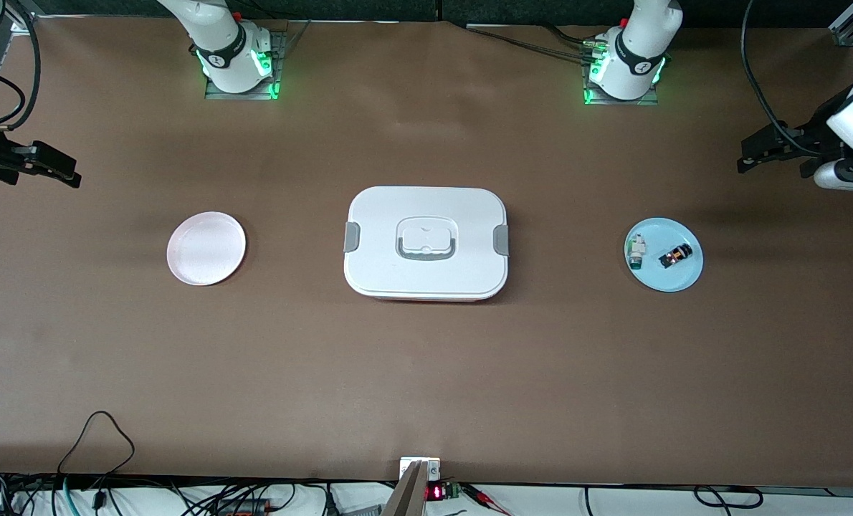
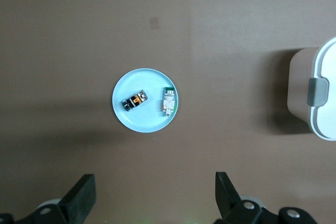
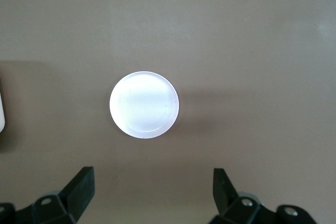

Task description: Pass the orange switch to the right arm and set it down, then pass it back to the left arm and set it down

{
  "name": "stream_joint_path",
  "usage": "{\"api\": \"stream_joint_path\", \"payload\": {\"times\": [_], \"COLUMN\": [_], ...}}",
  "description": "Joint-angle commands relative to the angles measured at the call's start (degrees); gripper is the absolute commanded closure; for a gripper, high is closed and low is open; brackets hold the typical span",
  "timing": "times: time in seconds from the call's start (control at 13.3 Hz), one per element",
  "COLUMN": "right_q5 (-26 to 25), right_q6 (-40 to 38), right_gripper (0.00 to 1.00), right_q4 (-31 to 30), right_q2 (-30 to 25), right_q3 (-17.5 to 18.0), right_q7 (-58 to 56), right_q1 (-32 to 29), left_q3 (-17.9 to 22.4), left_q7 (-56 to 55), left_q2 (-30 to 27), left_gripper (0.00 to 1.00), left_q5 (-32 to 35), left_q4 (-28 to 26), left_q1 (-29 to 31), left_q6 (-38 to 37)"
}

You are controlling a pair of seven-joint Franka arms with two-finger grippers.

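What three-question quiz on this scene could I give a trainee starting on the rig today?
1. True or false: the orange switch lies on the blue plate.
2. What shares that plate with it?
A. white-and-green component
B. a spoon
C. nothing
3. Fill in: the box stands between the blue plate and the ___ plate.

Key:
1. True
2. A
3. White. Both the left gripper and right gripper are open, high over the table.
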Motion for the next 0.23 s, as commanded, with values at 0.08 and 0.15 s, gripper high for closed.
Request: {"api": "stream_joint_path", "payload": {"times": [0.08,0.15], "right_q5": [0.7,0.8], "right_q6": [-0.3,-0.2], "right_gripper": [0.0,0.0], "right_q4": [1.1,1.2], "right_q2": [0.2,0.2], "right_q3": [0.1,0.1], "right_q7": [0.0,0.0], "right_q1": [-0.1,-0.1], "left_q3": [0.0,-0.1], "left_q7": [-1.5,-1.4], "left_q2": [0.4,0.4], "left_gripper": [0.0,0.0], "left_q5": [1.2,2.4], "left_q4": [1.1,1.1], "left_q1": [0.1,0.1], "left_q6": [-0.1,-0.3]}}
